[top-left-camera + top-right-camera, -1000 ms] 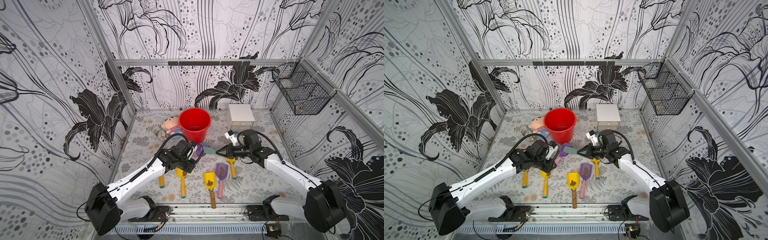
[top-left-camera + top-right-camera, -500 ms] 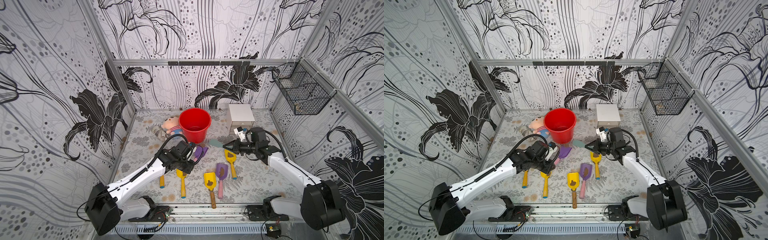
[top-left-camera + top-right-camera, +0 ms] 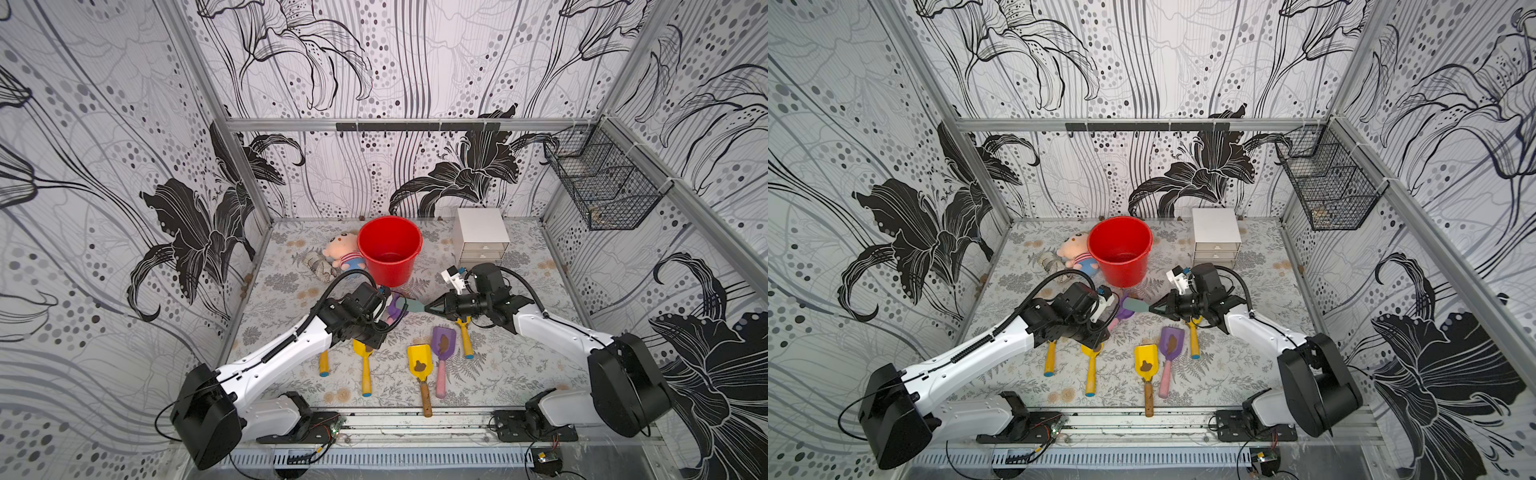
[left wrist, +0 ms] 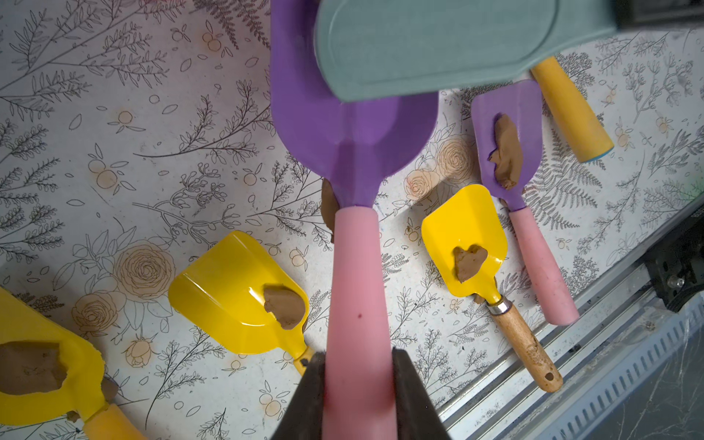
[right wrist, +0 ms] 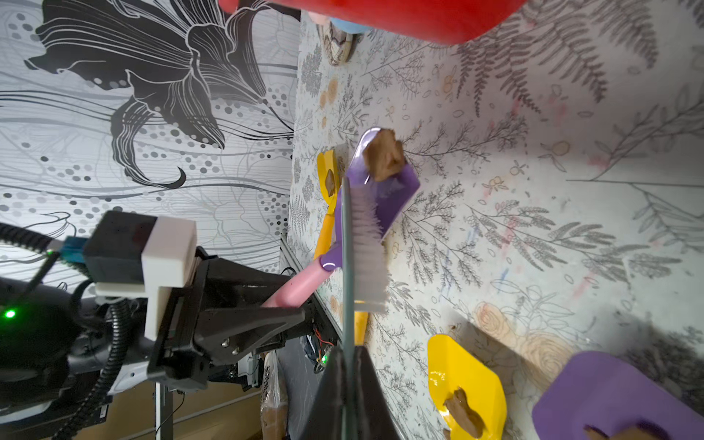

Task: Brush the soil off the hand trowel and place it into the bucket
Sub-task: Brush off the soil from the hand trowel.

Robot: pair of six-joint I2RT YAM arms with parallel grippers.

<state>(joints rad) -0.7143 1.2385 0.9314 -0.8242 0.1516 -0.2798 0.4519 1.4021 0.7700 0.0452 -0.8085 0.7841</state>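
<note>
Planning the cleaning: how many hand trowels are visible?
6: purple trowel in left end effector; on the table: four yellow trowels, second purple trowel. Others may be hidden.

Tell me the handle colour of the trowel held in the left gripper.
Pink; the trowel handle shows best in the left wrist view.

The floral table (image 3: 519,374) bears bucket (image 3: 389,249), drawer box (image 3: 482,235), plush doll (image 3: 343,253), trowels (image 3: 422,365).

Nothing legible shows (stamp on wooden handle (image 4: 524,344) is blurred).
</note>
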